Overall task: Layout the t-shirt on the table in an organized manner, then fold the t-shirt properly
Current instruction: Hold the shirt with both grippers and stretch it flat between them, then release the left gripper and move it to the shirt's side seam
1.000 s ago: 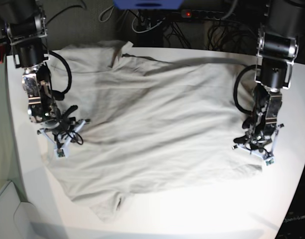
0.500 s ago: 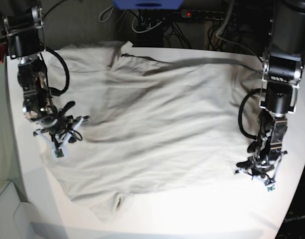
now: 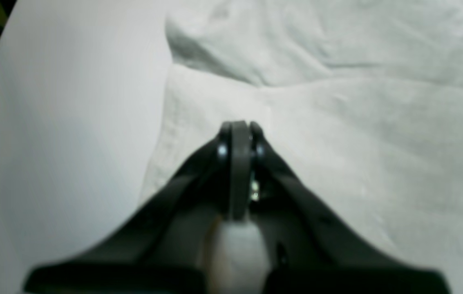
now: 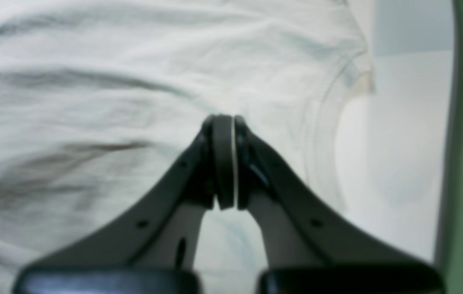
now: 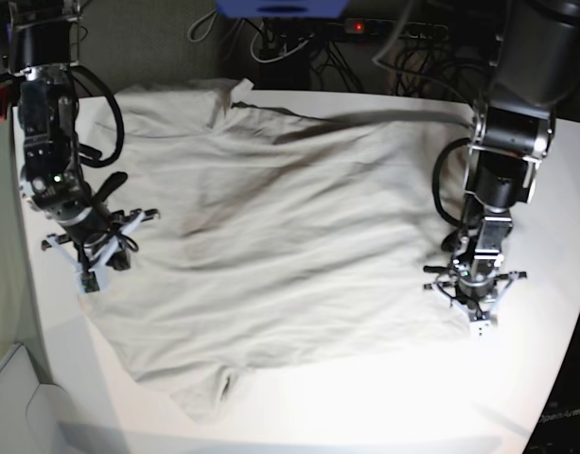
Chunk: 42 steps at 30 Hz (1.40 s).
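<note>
Across the middle of the white counter [image 5: 554,227] lies one shirt [image 5: 290,236], spread nearly flat, with its neck toward 9 o'clock and its hem toward 3 o'clock in the base view. The laying-out looks mostly done, I judge: the body is open, but soft wrinkles remain, and the sleeve at 7 o'clock is bunched, the one at 11 o'clock a little crumpled. No fold is made yet, so the whole folding part is left.

There are two hands. The left hand [image 5: 475,298] is at 3 o'clock over the hem corner; its fingers are pressed together and no cloth is seen between them. The right hand [image 5: 86,248] is at 9 o'clock near the collar, also pressed together and holding nothing.
</note>
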### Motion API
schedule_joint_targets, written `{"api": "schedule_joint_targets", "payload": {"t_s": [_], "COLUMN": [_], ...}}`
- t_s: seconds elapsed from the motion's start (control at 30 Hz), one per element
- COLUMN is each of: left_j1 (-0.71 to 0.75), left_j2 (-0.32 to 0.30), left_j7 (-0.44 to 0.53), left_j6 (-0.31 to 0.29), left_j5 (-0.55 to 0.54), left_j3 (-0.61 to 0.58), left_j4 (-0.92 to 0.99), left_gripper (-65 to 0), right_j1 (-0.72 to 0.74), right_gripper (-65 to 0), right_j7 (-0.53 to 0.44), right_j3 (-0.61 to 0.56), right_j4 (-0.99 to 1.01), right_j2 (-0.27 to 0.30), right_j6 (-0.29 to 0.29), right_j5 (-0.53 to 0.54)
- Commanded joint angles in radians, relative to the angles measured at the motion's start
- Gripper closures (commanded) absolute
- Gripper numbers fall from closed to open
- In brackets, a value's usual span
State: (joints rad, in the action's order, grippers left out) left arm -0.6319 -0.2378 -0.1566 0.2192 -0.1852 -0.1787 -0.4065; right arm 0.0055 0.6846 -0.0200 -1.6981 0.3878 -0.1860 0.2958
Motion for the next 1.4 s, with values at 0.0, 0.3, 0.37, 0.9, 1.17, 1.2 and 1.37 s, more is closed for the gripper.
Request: {"api": "schedule_joint_targets", "payload": {"t_s": [0.0,0.3,0.37,0.9,1.17,1.2,1.37], "left_j1": [-0.042,-0.101,-0.084,0.352,0.277,0.257,0.128], "left_j2": [-0.008,-0.021,-0.021,-0.048,-0.058,-0.058,-0.044], "left_j7": [0.033,-0.013,-0.123,-0.472,-0.306,-0.285,-0.145], "left_j6": [-0.004,-0.004,-0.004,-0.004,-0.004,-0.004,-0.004], "left_j5": [0.016,0.043,0.043,0.051,0.051,0.051,0.051], "left_j3": [0.003,0.006,0.008,0.009,0.008,0.006,0.003], "left_j4": [0.001,0.004,-0.075,-0.691,-0.424,-0.38,-0.173], "left_gripper": [-0.5,-0.4,-0.4,-0.4,-0.4,-0.4,-0.4], "right_j1": [-0.002,-0.069,-0.069,-0.063,-0.069,-0.069,-0.091], "right_gripper": [0.0,0.0,0.0,0.0,0.0,0.0,0.0], "right_j7": [-0.021,-0.021,-0.021,-0.024,-0.024,-0.024,-0.022], "right_j3": [0.016,0.055,0.058,0.053,0.056,0.055,0.051], "right_j4": [-0.036,-0.089,-0.089,-0.087,-0.09,-0.09,-0.089], "right_j2": [0.015,0.015,0.015,0.013,0.015,0.015,0.015], "right_j6": [0.007,0.007,0.007,0.007,0.007,0.007,0.007], "right_j5": [0.003,0.003,0.003,0.003,0.003,0.003,0.003]}}
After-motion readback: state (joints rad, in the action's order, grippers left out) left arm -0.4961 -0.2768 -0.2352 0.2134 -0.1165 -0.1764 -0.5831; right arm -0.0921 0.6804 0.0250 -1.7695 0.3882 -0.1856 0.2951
